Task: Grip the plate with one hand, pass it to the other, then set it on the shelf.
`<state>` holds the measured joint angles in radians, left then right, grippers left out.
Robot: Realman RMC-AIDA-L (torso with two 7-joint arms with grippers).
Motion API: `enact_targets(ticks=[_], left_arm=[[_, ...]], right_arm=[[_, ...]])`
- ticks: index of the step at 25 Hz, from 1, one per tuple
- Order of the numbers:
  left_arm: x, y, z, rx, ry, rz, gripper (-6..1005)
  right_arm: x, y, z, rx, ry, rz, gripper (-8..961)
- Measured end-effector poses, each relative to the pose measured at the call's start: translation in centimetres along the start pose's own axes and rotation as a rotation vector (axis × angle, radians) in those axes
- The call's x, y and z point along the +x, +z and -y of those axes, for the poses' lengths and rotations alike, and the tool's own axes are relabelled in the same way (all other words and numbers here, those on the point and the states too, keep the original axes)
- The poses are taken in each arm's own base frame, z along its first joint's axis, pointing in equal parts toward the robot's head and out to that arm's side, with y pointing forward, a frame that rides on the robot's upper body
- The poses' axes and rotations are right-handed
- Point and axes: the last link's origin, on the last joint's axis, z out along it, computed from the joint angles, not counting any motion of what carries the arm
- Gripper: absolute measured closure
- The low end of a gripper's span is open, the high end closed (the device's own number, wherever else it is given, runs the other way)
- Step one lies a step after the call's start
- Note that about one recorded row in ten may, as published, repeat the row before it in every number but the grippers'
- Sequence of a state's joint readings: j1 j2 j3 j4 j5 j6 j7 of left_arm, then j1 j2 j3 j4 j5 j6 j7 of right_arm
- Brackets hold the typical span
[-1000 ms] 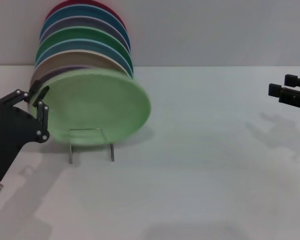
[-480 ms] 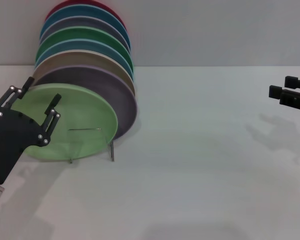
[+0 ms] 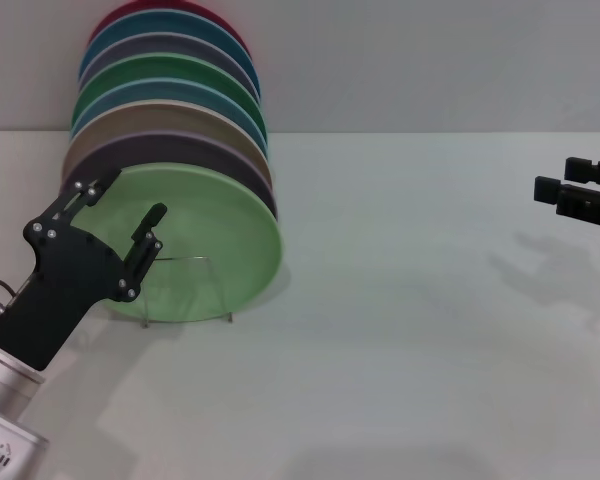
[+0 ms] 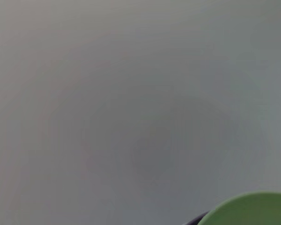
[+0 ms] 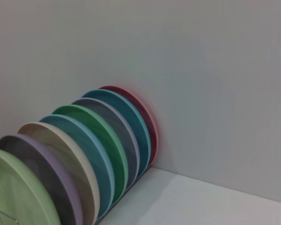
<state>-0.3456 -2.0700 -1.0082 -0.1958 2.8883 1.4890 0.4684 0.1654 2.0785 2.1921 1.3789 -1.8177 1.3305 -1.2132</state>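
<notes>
The pale mint-green plate (image 3: 215, 240) stands on edge at the front of the row in the metal wire rack (image 3: 227, 300), leaning back on a lavender-grey plate (image 3: 170, 150). My left gripper (image 3: 120, 215) is at the plate's left rim with its fingers spread, one finger (image 3: 148, 228) in front of the plate's face. I cannot tell if it touches. The plate's edge shows in the left wrist view (image 4: 253, 211) and in the right wrist view (image 5: 14, 192). My right gripper (image 3: 575, 180) hovers open and empty at the far right.
Several other plates (image 3: 165, 75) in tan, blue, green, grey, teal and red stand behind in the same row (image 5: 103, 136), close to the back wall. The white table (image 3: 410, 330) stretches between the rack and the right gripper.
The left gripper has moved down and right across the plate's left side. The plate swung left half a second ago and now stands further right again, against the row.
</notes>
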Motion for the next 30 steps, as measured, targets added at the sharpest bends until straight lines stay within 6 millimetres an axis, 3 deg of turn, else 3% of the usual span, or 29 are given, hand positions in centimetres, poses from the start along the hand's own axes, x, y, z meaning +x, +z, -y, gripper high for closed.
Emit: enact_targets(ticks=[5, 10, 19, 20, 22, 24, 27, 28, 30], left_arm=[[0.6, -0.1, 0.0, 0.029, 0.008, -0.021, 432], [2.2, -1.6, 0.7, 0.132, -0.011, -0.086, 404], [1.1, -3.2, 3.1, 0.274, -0.047, -0.018, 355], [1.1, -3.2, 3.1, 0.274, -0.047, -0.018, 349], [0.0, -4.6, 5.2, 0.412, -0.268, 0.004, 338], [-0.8, -5.3, 5.9, 0.471, -0.405, 0.015, 206], [-1.2, -5.5, 6.0, 0.478, -0.425, 0.029, 206], [-1.2, -5.5, 5.9, 0.478, -0.426, 0.032, 206], [-1.3, -5.5, 5.9, 0.479, -0.428, 0.037, 206]], right_arm=[[0.2, -0.1, 0.0, -0.001, 0.003, -0.003, 376], [0.3, -0.1, 0.0, -0.001, 0.008, -0.005, 376], [0.5, -1.1, 0.9, 0.084, -0.070, 0.120, 374], [0.8, -1.3, 1.0, 0.093, -0.086, 0.157, 374], [1.5, -1.5, 1.2, 0.110, -0.116, 0.220, 305], [2.7, -1.5, 1.4, 0.131, -0.167, 0.293, 236], [4.8, -1.1, 1.2, 0.191, -0.267, 0.404, 172], [6.6, -0.8, 1.0, 0.257, -0.309, 0.466, 158], [7.4, -0.7, 0.9, 0.303, -0.326, 0.491, 128]])
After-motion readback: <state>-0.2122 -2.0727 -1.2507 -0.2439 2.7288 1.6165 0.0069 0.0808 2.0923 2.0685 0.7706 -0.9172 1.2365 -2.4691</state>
